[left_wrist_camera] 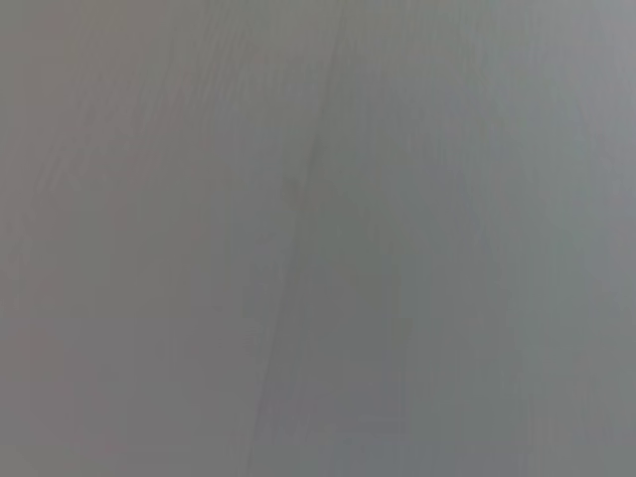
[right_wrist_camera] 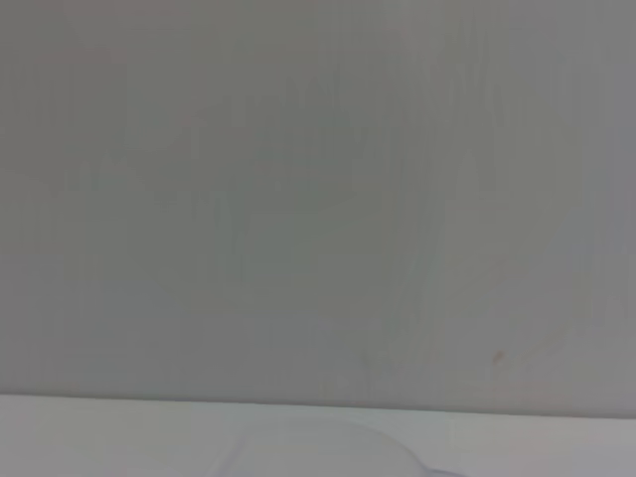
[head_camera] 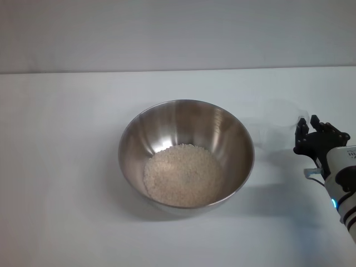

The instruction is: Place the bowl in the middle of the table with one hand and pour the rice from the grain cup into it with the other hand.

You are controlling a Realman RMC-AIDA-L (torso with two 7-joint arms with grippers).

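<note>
The steel bowl point(head_camera: 186, 154) stands in the middle of the white table point(head_camera: 61, 167), and the rice point(head_camera: 182, 174) lies as a pale heap on its bottom. To the bowl's right the clear grain cup point(head_camera: 276, 123) stands upright on the table and looks empty; its faint rim point(right_wrist_camera: 328, 449) also shows in the right wrist view. My right gripper point(head_camera: 308, 125) is just to the right of the cup, by its handle side, its black fingers point(head_camera: 301, 129) apart with the cup's handle between them. My left gripper is out of view.
A pale wall runs behind the table's far edge point(head_camera: 178, 70). The left wrist view shows only a plain grey surface point(left_wrist_camera: 318, 238).
</note>
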